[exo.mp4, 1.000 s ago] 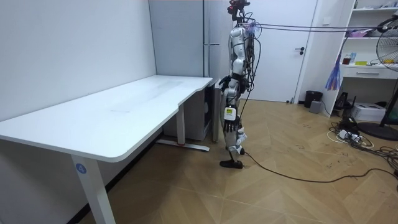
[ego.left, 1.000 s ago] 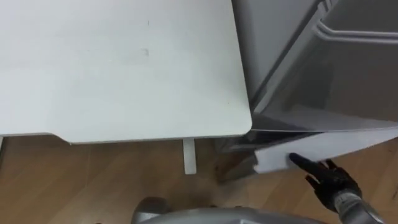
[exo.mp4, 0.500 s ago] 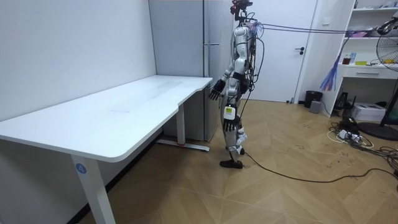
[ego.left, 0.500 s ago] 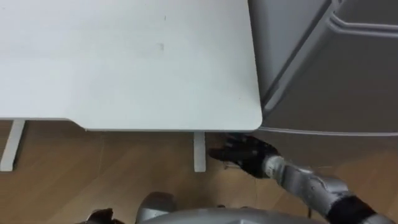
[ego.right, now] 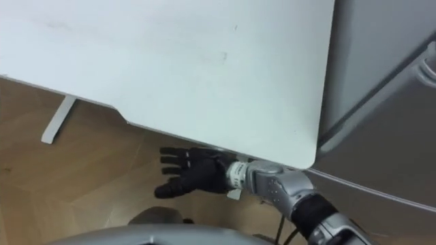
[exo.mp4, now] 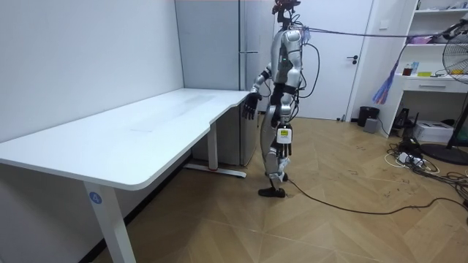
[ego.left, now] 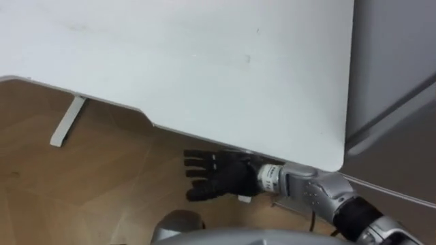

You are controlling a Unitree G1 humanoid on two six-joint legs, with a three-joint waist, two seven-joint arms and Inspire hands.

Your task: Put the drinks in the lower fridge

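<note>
Right hand (ego.left: 219, 179) has swung from fridge (ego.left: 398, 61) to table (ego.left: 204, 68) edge

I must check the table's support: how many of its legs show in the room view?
2. The near leg stands under the front corner; the far leg stands beside the fridge. More may be hidden behind the tabletop.

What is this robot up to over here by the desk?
It is meant to be putting drinks in the lower fridge, but right now it carries nothing. It stands at the end of the white desk, next to the grey fridge, whose doors look shut. Its right hand hangs open, fingers straight, over the floor just off the desk's edge.
</note>
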